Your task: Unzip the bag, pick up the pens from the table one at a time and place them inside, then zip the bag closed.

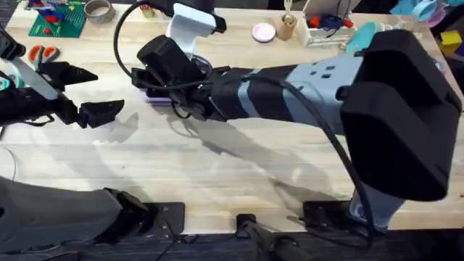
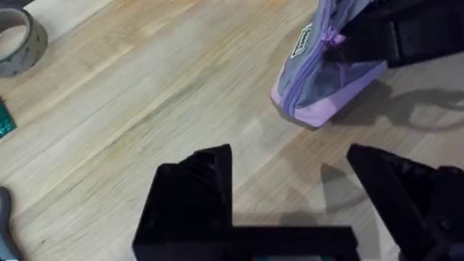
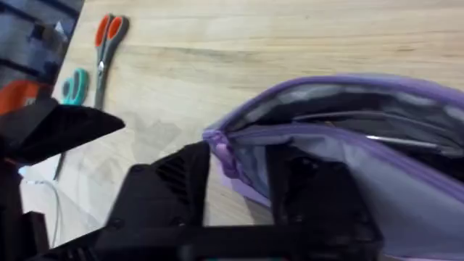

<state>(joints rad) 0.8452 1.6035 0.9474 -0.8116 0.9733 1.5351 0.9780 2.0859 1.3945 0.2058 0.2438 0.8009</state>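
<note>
Right gripper (image 3: 239, 181) closing on zipper end of bag (image 3: 362, 138); left gripper (image 2: 290, 188) wide open, empty.

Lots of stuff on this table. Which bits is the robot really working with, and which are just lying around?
In use: the purple bag, unzipped, with the right gripper at its zipper end; the left gripper, open nearby.

Lying about: orange scissors, teal scissors, tape roll.
</note>
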